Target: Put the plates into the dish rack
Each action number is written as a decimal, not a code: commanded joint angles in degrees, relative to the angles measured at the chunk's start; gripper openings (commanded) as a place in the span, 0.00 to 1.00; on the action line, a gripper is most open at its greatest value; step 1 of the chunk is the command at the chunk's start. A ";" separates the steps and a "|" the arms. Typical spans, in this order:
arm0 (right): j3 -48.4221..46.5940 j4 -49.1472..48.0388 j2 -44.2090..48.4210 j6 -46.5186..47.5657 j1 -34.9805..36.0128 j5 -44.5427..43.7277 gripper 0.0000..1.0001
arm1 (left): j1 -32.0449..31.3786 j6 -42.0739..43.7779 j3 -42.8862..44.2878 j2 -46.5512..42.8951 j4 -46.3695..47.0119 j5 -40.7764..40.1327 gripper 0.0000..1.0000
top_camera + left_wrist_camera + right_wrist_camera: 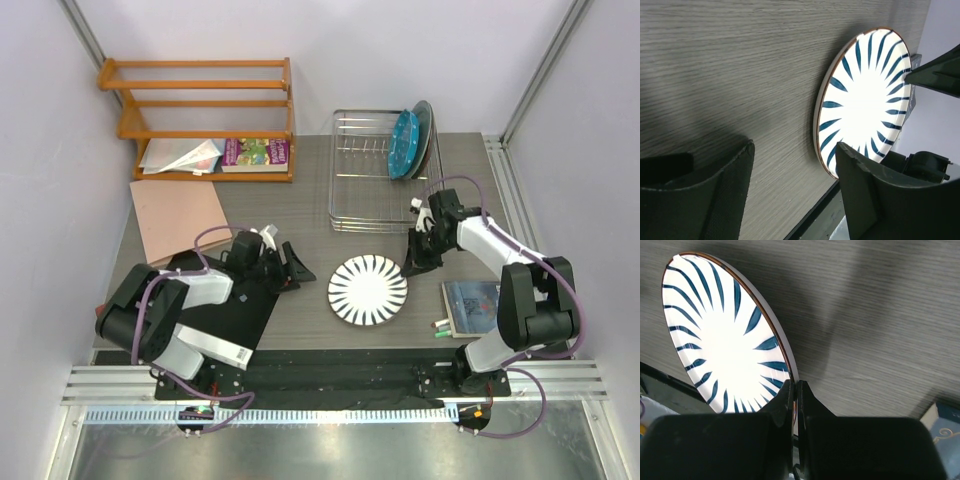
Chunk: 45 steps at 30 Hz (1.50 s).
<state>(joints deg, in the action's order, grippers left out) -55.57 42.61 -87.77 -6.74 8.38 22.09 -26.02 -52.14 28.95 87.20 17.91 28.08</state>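
Observation:
The white plate with dark radial stripes (368, 290) is held above the table between the two arms. My right gripper (415, 262) is at its far right edge, and in the right wrist view the jaws (795, 385) are shut on the brown rim of this plate (720, 335). My left gripper (300, 270) is just left of the plate, open (794, 150) with only bare table between its fingers; the plate (865, 100) lies beyond its right finger. The wire dish rack (355, 195) holds a blue dotted plate (405, 145) upright, with a darker plate (426, 125) behind it.
An orange wooden shelf (200, 85) with books stands at the back left. A pink board (180, 215) lies in front of it, and a black mat (235, 320) lies under the left arm. A blue book (472, 305) and pens (441, 325) lie beside the right arm's base.

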 commanded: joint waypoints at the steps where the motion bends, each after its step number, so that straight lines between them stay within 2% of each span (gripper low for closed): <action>1: 1.25 -8.50 0.05 -8.89 1.28 2.70 0.01 | -2.54 -1.91 -0.03 3.06 4.24 0.40 0.65; 6: 5.11 -16.40 0.58 -15.39 5.15 2.87 0.02 | -4.48 -2.44 -0.03 5.17 5.81 1.28 0.60; 12: 7.84 -18.61 0.58 -17.07 8.23 3.75 0.01 | -5.18 -2.88 1.72 9.74 7.05 3.30 0.54; 16: 8.99 -19.58 1.19 -17.95 8.75 4.19 0.01 | -5.36 -2.36 4.27 12.64 6.61 4.62 0.40; 21: 12.75 -20.37 3.39 -17.25 8.84 4.98 0.01 | -5.36 -0.69 3.40 11.86 4.06 3.83 0.28; 22: 13.46 -20.98 4.52 -17.60 8.84 5.68 0.01 | -5.36 0.01 2.87 11.59 3.63 3.66 0.19; 24: 14.96 -21.95 5.67 -18.13 8.84 6.30 0.01 | -5.27 0.90 2.69 10.63 2.22 3.74 0.11; 25: 15.14 -22.04 6.20 -18.13 8.84 7.26 0.01 | -5.18 1.25 2.43 10.19 1.95 3.74 0.04; 28: 16.19 -22.83 7.61 -18.31 8.84 9.28 0.02 | -4.92 2.13 1.38 9.48 3.35 6.10 0.00; 30: 17.95 -24.59 8.22 -18.83 8.76 11.30 0.08 | -4.65 2.83 0.67 8.87 6.06 9.95 0.00; 31: 18.39 -25.20 8.31 -18.92 8.76 12.18 0.21 | -4.57 3.01 0.50 8.78 6.60 11.37 0.00; 34: 19.97 -28.36 8.58 -20.24 8.76 14.82 0.40 | -4.57 4.24 -0.56 8.42 8.10 15.77 0.00; 37: 21.03 -31.09 7.96 -21.11 8.76 17.89 0.46 | -4.57 5.47 -1.09 8.69 7.93 18.15 0.00; 45: 24.80 -42.33 4.89 -27.35 8.76 27.63 0.48 | -4.65 4.59 1.90 14.31 10.03 22.28 0.00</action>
<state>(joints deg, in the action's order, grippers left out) -32.53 14.28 -81.41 -26.72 15.22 34.26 -28.47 -49.76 28.73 97.27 23.75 42.28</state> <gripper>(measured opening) 0.482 0.033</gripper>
